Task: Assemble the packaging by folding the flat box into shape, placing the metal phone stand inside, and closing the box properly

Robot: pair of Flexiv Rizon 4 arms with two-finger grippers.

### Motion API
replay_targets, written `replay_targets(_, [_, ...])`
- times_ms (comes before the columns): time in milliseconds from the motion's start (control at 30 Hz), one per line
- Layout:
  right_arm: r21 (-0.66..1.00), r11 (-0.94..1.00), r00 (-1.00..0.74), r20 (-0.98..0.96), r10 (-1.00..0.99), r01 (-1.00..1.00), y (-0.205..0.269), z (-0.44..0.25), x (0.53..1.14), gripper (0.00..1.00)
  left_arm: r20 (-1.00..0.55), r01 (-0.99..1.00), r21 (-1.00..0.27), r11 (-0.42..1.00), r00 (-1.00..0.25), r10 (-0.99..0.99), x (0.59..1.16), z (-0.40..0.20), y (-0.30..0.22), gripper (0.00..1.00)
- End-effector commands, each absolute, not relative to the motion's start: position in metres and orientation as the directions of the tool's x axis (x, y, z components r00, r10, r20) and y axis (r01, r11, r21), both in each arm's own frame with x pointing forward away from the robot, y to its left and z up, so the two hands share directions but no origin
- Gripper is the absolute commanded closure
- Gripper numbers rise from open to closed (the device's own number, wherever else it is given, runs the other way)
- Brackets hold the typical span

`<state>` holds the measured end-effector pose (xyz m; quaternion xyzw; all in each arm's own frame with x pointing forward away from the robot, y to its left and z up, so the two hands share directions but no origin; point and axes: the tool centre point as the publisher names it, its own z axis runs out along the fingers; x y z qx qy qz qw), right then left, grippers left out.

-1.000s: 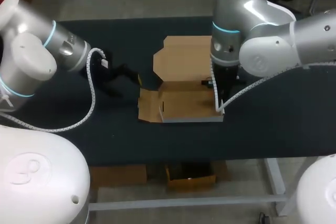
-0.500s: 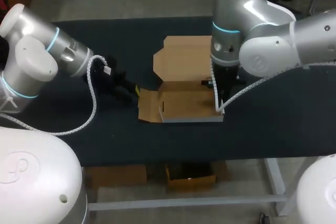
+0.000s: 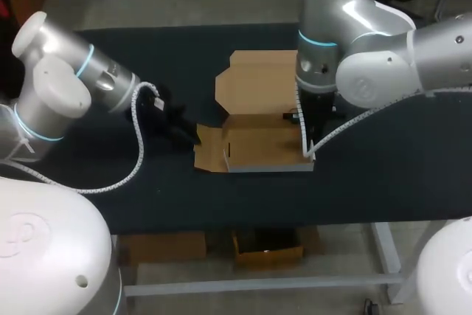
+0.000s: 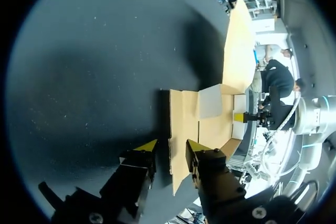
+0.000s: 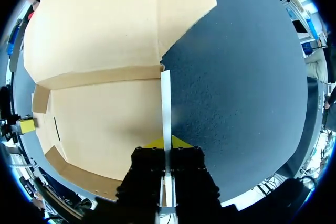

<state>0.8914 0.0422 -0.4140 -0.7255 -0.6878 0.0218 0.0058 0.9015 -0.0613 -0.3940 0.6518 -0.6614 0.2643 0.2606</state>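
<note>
The box lies open between our two arms. Our right gripper pinches its right wall. Our left gripper, spread, straddles its left flap. The flap edge runs straight ahead between the fingers, so this arm is the nearer one to fold it.

We see the box as matt brown cardboard, its wall edge smooth and white. The worktop has a dark, matt, finely speckled cover. Our left arm and right arm wear glossy pale shells. The left tool and right tool are matt black.
</note>
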Motion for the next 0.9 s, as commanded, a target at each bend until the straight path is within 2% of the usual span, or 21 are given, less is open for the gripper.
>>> replay_targets(33, [-0.041,-0.053,0.052,-0.024,0.998,0.998,0.042,-0.413,0.892,1.0,0.691,-1.0,-0.008,0.007,-0.011,-0.723,0.9,-0.398,-0.066,0.73])
replay_targets(133, [-0.041,-0.053,0.052,-0.024,0.998,0.998,0.042,-0.413,0.892,1.0,0.682,-1.0,-0.005,0.007,-0.008,-0.731,0.897,-0.398,-0.071,0.8])
replay_targets(200, [-0.041,-0.053,0.052,-0.024,0.998,0.998,0.042,-0.413,0.892,1.0,0.661,-1.0,-0.015,-0.003,-0.008,-0.751,0.895,-0.396,-0.074,0.89])
replay_targets(333, [-0.041,-0.053,0.052,-0.024,0.998,0.998,0.042,-0.413,0.892,1.0,0.619,-0.999,-0.034,-0.022,-0.004,-0.785,0.892,-0.392,-0.081,0.96])
replay_targets(367, [-0.041,-0.053,0.052,-0.024,0.998,0.998,0.042,-0.413,0.892,1.0,0.609,-0.999,-0.039,-0.025,-0.004,-0.793,0.892,-0.391,-0.083,1.0])
replay_targets(900, [-0.041,-0.053,0.052,-0.024,0.998,0.998,0.042,-0.413,0.892,1.0,0.416,-0.991,-0.128,-0.046,-0.012,-0.909,0.891,-0.371,-0.105,1.0])
